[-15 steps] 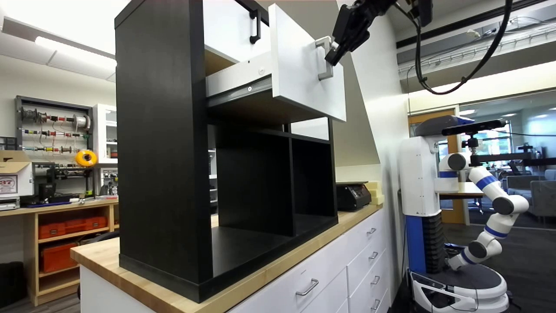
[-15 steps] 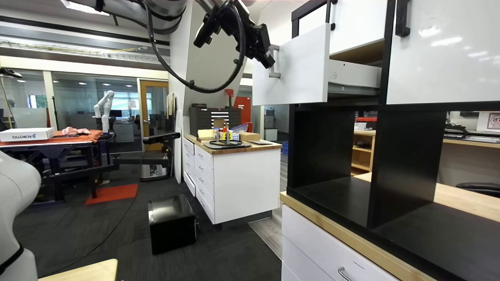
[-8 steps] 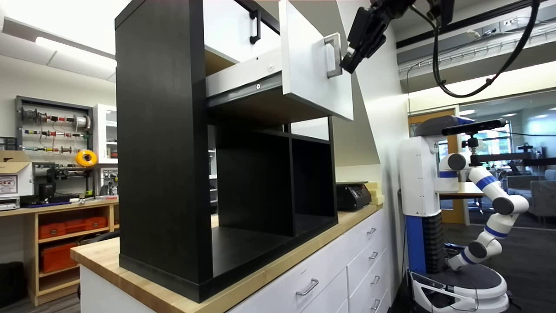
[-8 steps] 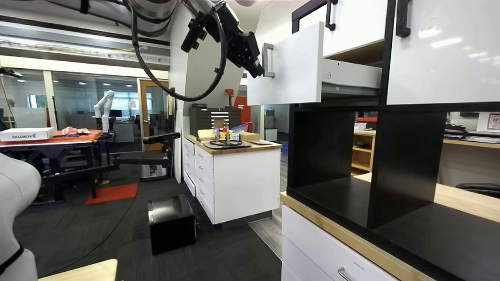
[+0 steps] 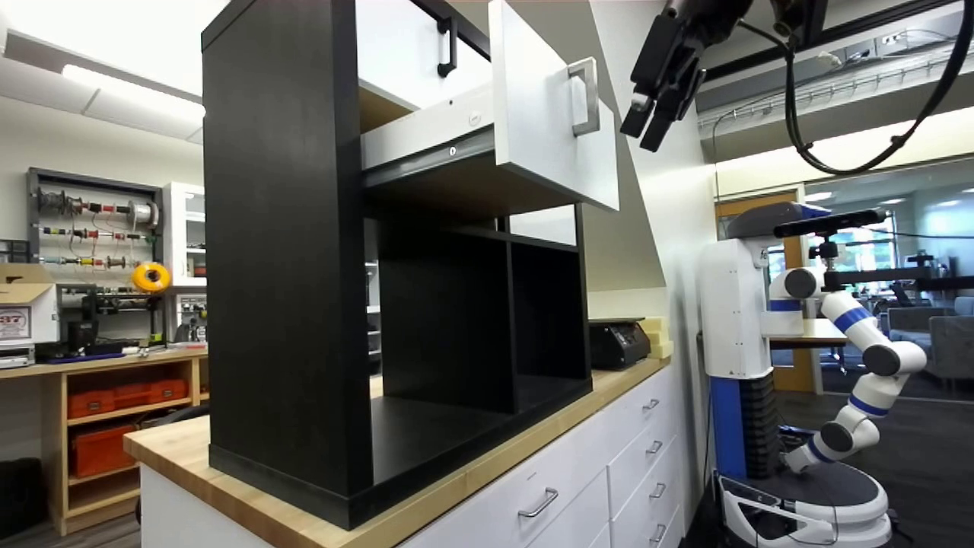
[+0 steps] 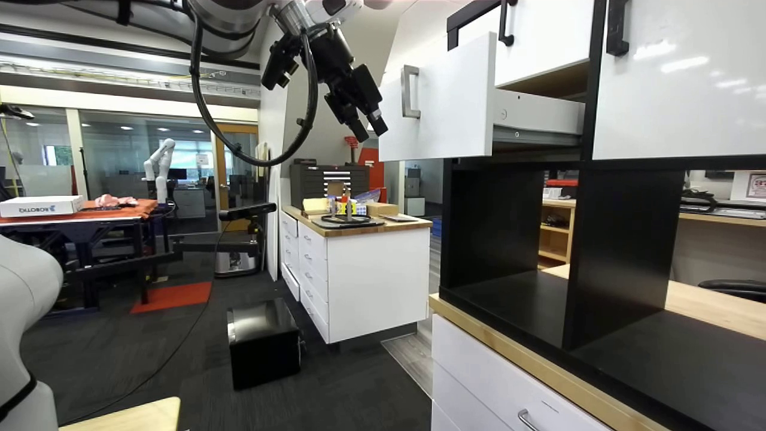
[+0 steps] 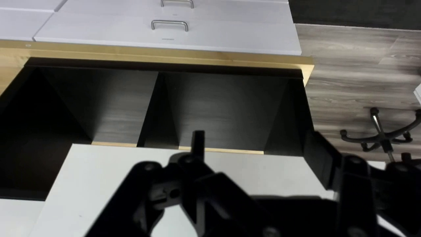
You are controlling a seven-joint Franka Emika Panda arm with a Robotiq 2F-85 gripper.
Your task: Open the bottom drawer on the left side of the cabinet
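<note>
While the claw (image 6: pixel 369 128) hangs spread in front of the cabinet (image 5: pixel 281 266), just apart from the grey handle (image 6: pixel 406 93), a black cable (image 6: pixel 263 162) loops farther out from the cabinet. The bottom drawer (image 5: pixel 536 114) juts from the cabinet's end column, pointing straight out, its handle's long axis upright, its front blocking part of the cabinet in the wrist view. The upper drawer (image 5: pixel 403 46) sits flush with the cabinet; a black device (image 5: pixel 620 344) shares the cabinet's bench (image 5: pixel 472 476).

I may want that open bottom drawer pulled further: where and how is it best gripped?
Probably at the middle of its handle, approached from the front: it runs upright and stands off the bottom drawer with a gap behind, so the open gripper could straddle it.
</note>
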